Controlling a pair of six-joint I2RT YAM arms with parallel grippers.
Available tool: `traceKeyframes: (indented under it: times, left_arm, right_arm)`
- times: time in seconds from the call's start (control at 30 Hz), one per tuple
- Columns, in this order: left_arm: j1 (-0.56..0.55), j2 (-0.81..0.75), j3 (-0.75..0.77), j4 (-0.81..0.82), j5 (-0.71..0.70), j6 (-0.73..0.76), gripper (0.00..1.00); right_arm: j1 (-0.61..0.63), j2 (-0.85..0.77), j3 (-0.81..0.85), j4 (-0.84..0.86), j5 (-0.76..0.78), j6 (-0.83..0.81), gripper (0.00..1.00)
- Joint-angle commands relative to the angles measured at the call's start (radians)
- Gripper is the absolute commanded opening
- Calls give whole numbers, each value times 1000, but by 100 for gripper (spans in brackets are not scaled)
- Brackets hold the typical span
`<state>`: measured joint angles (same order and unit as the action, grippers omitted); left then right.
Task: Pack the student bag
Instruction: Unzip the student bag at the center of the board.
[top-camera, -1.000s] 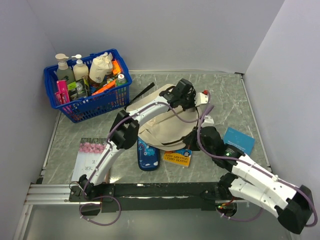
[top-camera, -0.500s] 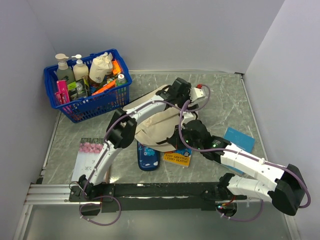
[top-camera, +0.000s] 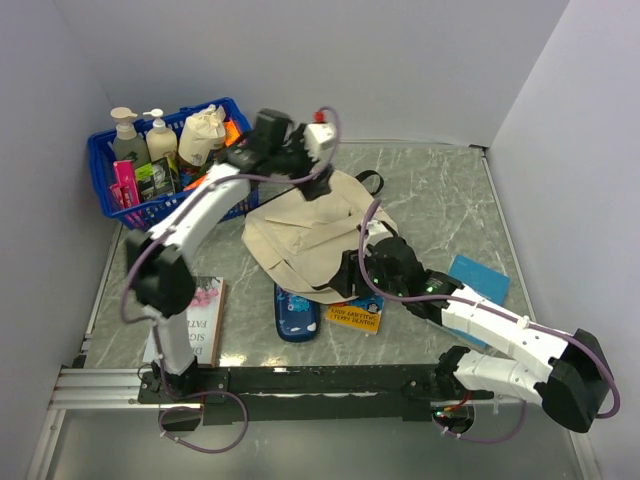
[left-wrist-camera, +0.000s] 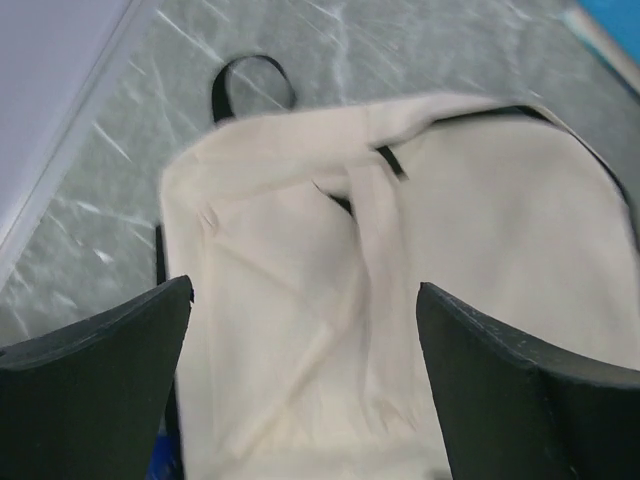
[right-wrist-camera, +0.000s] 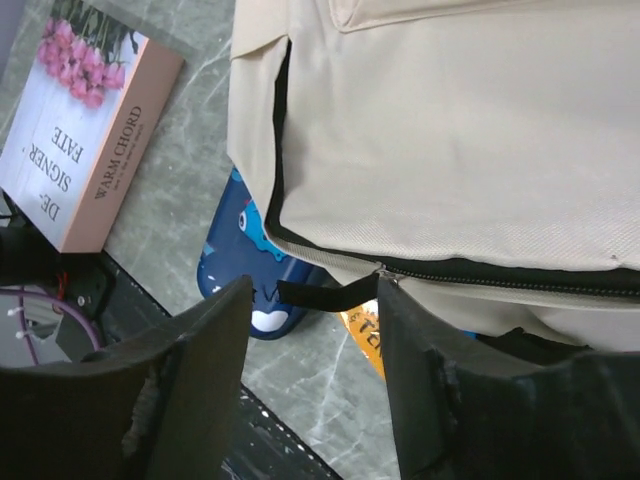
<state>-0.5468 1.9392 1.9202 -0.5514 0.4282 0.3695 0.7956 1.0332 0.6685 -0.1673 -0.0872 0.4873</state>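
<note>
The student bag (top-camera: 305, 238) lies flat on the marble table, cream with black zipper trim. In the left wrist view its fabric (left-wrist-camera: 400, 230) and a black strap loop (left-wrist-camera: 250, 80) fill the frame. My left gripper (top-camera: 318, 190) hangs above the bag's far edge, and between its wide open jaws (left-wrist-camera: 303, 290) there is only air. My right gripper (top-camera: 348, 278) is at the bag's near edge. Its jaws (right-wrist-camera: 312, 295) are open, and the black zipper pull tab (right-wrist-camera: 325, 293) lies loose in the gap.
A blue basket (top-camera: 175, 190) of bottles stands at the back left. A pink-flowered book (top-camera: 190, 322) lies at the front left. A blue pencil case (top-camera: 297, 312) and an orange book (top-camera: 356, 316) poke out under the bag. A blue book (top-camera: 478, 280) lies on the right.
My left gripper opened, let go of the bag and swung up and left. The bag settled flat. My right gripper moved left to the bag's near edge and opened.
</note>
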Motion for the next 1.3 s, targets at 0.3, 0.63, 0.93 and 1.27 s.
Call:
traceKeyframes:
  times: [0.3, 0.63, 0.93, 1.27]
  left_arm:
    - [-125, -269, -365, -281, 264, 218, 91]
    - [-211, -252, -423, -216, 199, 261, 99]
    - [-277, -200, -313, -217, 90, 293, 92]
    - [-248, -206, -403, -142, 72, 180, 80]
  right_arm:
    - [-265, -107, 137, -227, -14, 48, 69]
    - [-381, -108, 98, -281, 11, 128, 74]
    - [-452, -87, 36, -220, -114, 134, 66]
    - [-380, -156, -125, -57, -201, 128, 39]
